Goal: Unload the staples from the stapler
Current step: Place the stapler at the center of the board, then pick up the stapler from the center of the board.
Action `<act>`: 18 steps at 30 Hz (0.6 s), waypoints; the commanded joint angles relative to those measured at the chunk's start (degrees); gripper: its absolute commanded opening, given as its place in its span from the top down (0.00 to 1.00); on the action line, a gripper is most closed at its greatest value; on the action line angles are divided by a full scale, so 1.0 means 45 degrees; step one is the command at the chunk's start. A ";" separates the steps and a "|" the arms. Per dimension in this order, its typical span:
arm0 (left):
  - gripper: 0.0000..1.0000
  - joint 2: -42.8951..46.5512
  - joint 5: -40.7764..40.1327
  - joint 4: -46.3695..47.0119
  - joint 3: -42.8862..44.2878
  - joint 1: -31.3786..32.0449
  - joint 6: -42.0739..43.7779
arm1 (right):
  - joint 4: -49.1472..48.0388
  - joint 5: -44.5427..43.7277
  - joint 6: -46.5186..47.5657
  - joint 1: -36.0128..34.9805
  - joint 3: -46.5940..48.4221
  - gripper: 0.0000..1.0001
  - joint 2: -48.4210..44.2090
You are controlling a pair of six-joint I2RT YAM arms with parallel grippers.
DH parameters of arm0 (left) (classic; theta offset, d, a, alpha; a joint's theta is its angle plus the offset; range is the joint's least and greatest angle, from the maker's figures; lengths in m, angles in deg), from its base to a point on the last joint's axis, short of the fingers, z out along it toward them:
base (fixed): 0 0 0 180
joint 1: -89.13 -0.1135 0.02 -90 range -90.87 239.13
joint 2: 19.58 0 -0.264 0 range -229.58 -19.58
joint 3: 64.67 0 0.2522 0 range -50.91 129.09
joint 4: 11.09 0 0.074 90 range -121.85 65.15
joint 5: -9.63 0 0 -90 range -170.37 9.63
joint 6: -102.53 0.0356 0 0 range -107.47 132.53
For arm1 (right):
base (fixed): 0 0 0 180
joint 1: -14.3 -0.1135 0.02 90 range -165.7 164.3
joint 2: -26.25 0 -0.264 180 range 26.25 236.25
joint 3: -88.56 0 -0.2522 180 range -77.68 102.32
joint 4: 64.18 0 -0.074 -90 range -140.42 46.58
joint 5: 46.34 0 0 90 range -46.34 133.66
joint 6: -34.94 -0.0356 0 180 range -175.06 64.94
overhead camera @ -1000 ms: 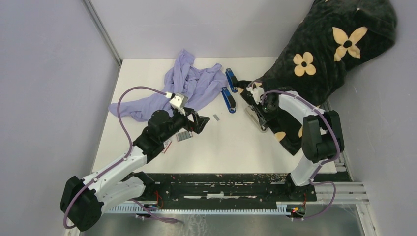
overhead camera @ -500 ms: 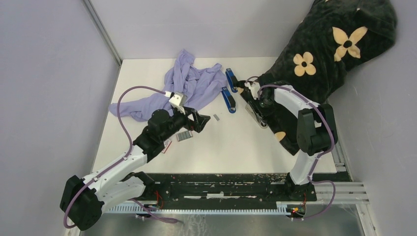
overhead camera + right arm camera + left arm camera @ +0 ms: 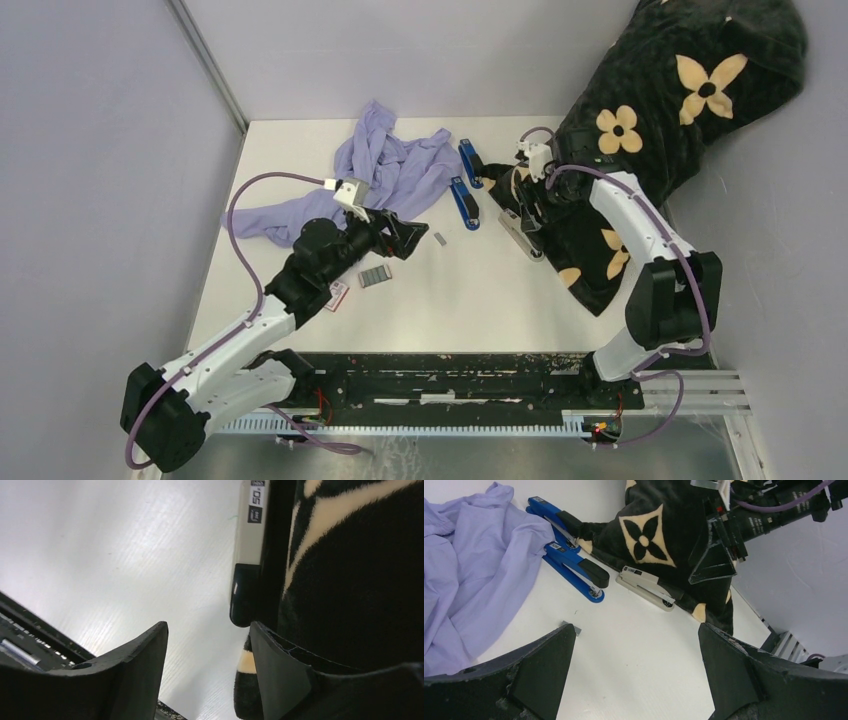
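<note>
- Left gripper: fingers spread wide, holding nothing, high over the table.
- Right gripper: fingers parted, empty, poised over the grey stapler; whether it touches cannot be told.
- Grey stapler: lies flat and shut, its long side against the blanket edge, right of centre.
- Staples: grey strip block flat on the table, just on the near side of the left gripper, well apart from the grey stapler.
- Staple bit: small grey piece on the table, between the left gripper and the near blue stapler.
- Near blue stapler: shut, at the cloth's right edge.
- Far blue stapler: shut, its front end touching the blanket.
- Cloth: lilac, crumpled, far left of centre.
- Blanket: black with cream flowers, heaped at the far right.
- Box: red and white, beside the left arm, near the staples.
</note>
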 commanded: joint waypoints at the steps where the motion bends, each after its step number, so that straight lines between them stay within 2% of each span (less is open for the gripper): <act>1: 0.01 0.0096 -0.0722 0.0244 0.0777 -0.0054 -0.1343 | 0.1091 0.3370 0.1054 0.0477 0.1048 0.32 -0.0707; 7: 0.01 0.0054 -0.1940 -0.0877 0.0983 -0.0296 -0.2942 | 0.2640 0.6930 0.2841 0.0668 0.1684 0.32 -0.0818; 18: 0.01 0.0026 -0.1522 -0.1850 0.0980 -0.0535 -0.3890 | 0.3565 0.9434 0.3941 0.0678 0.3300 0.32 -0.0973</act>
